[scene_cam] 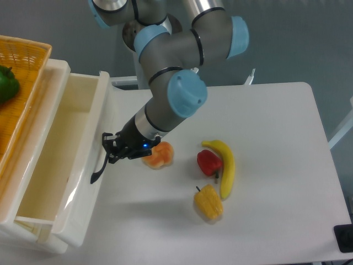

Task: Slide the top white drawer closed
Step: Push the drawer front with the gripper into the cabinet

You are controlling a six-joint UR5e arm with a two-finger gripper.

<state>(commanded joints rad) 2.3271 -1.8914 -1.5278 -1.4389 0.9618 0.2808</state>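
Observation:
The top white drawer (95, 113) is pulled out to the right from the small cabinet at the left and stands open, its inside empty. Its black curved handle (96, 172) sits on the drawer front, facing the table. My gripper (111, 149) is at the drawer front, right against the upper part of the handle, with its fingers pointing left at it. The black fingers blend with the black handle, so I cannot tell whether they are open or shut. The lower drawer front is hidden under the open drawer.
An orange wicker basket (27, 55) with a green pepper (6, 83) sits on top of the cabinet. On the table lie an orange-brown bread roll just right of the gripper, a red pepper (208, 162), a banana (226, 165) and a yellow pepper (208, 202).

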